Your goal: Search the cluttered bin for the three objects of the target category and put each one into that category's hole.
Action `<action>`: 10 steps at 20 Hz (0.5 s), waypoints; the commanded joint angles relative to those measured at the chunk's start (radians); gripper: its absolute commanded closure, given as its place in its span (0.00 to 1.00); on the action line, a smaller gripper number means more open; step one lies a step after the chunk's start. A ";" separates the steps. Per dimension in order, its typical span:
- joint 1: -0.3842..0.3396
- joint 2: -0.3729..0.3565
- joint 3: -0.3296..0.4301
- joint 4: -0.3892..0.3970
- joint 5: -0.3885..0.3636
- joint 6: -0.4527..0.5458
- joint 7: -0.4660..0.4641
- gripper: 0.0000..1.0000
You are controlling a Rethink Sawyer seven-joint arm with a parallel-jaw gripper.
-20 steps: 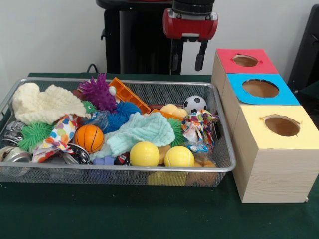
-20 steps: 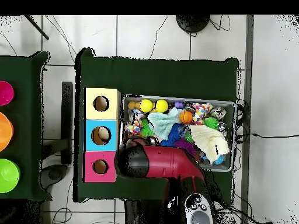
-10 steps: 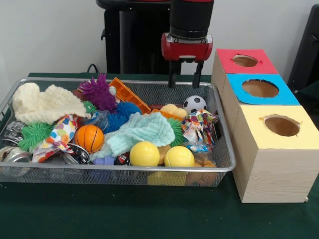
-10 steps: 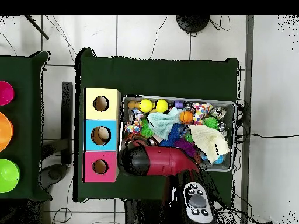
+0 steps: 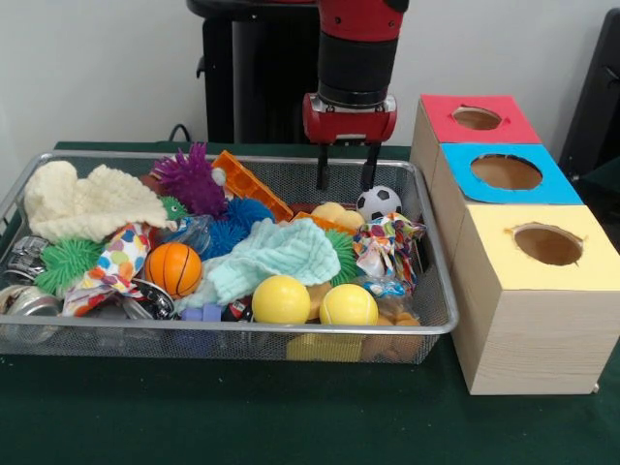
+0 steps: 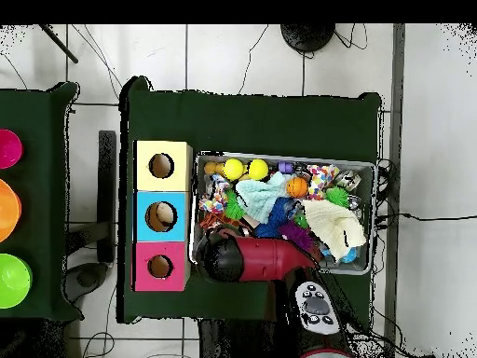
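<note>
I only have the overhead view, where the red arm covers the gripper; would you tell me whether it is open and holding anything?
Observer: In the front view the gripper is open and empty.
Operator: Thank you. What lies beneath it?
Observer: A pale yellow ball, with the soccer ball right beside it.
Operator: Is the gripper touching either one?
Observer: No, its tips hang clear above them, near the far wall of the bin.

Fine silver wire mesh on the bin (image 5: 320, 179), matt green cloth over the table (image 5: 194, 417). Pale bare wood on the boxes (image 5: 533, 334), smooth glossy yellow balls (image 5: 281, 298), soft nubbly cream knit (image 5: 82, 201) at ten o'clock.
</note>
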 commanded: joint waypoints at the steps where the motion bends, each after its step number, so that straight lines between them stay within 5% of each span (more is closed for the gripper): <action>1: -0.038 0.048 0.044 0.021 -0.069 -0.067 0.083 0.00; 10: -0.065 0.066 0.052 0.045 -0.119 -0.106 0.089 0.00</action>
